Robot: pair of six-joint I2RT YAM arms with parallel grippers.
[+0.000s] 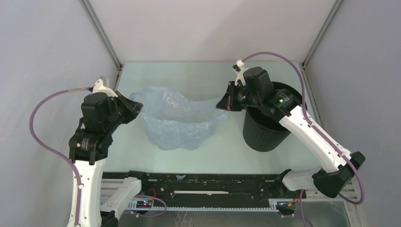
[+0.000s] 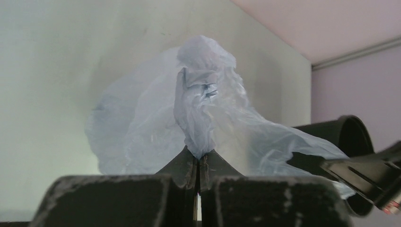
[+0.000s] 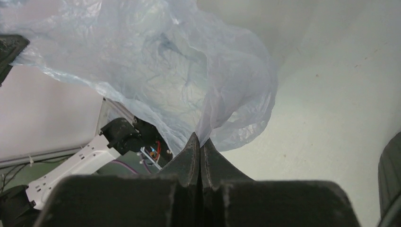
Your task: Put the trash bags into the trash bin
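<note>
The pale blue translucent trash bag hangs stretched between my two grippers above the table, its mouth open upward. My left gripper is shut on the bag's left edge; in the left wrist view the film bunches up out of the closed tips. My right gripper is shut on the bag's right edge; in the right wrist view the film rises from the closed tips. The black ribbed trash bin stands upright at the right, partly under my right arm, and shows in the left wrist view.
Grey enclosure walls stand close on the left, back and right. The arms' black mounting rail runs along the near edge. The left arm's white link shows in the right wrist view, and the bin's edge at its far right.
</note>
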